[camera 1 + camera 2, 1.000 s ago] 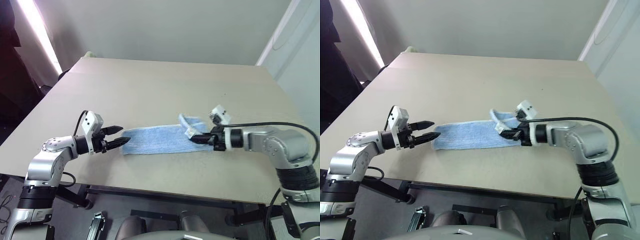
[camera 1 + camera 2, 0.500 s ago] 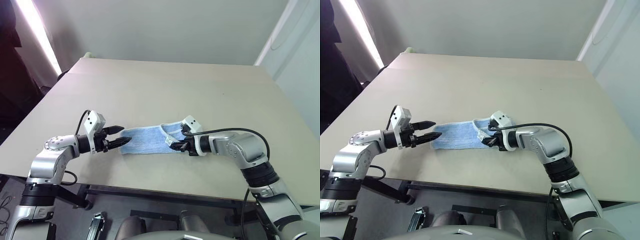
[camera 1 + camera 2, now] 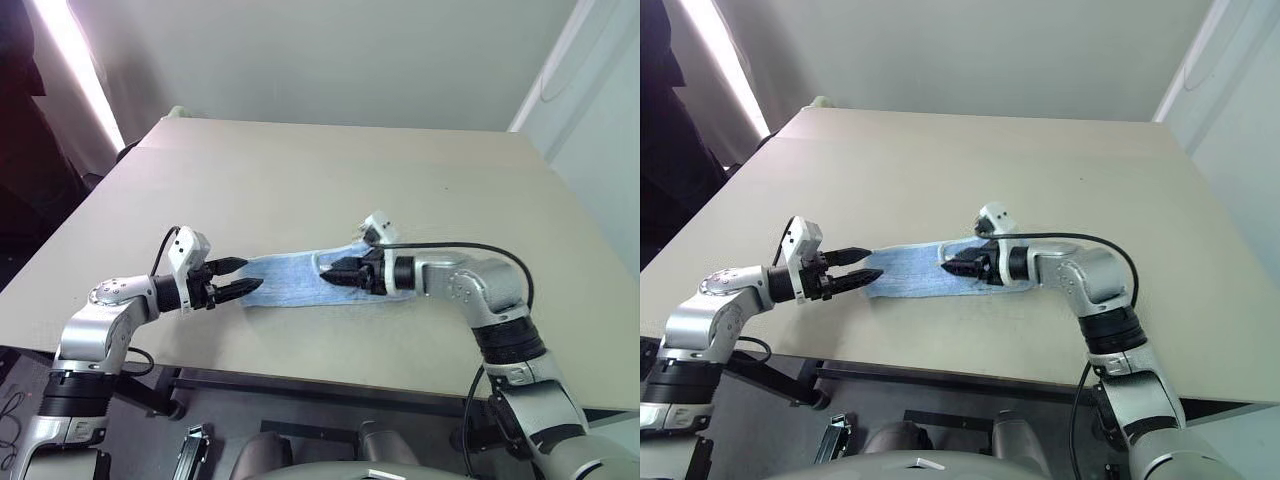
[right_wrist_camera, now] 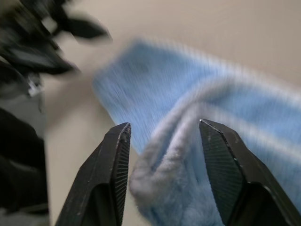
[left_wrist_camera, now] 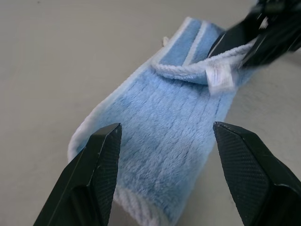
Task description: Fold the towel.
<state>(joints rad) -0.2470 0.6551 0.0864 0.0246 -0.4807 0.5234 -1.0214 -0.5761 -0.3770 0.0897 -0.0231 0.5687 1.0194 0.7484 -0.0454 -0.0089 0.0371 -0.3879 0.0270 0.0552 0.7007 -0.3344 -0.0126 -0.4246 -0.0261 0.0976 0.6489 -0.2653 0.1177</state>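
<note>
Terry-soft and floppy, the towel (image 3: 290,280) will sag wherever I lift; I'd pinch its stitched hem. My left gripper (image 3: 240,277) and right gripper (image 3: 330,272) both stand spread, gripping nothing.

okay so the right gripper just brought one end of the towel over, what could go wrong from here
The folded-over end of the towel sits bunched and crooked; with the right gripper open around it, the flap could slump back or catch on a fingertip as the arm withdraws. The left gripper is open at the near end, pinning nothing, so the towel may slide on the table.
</note>
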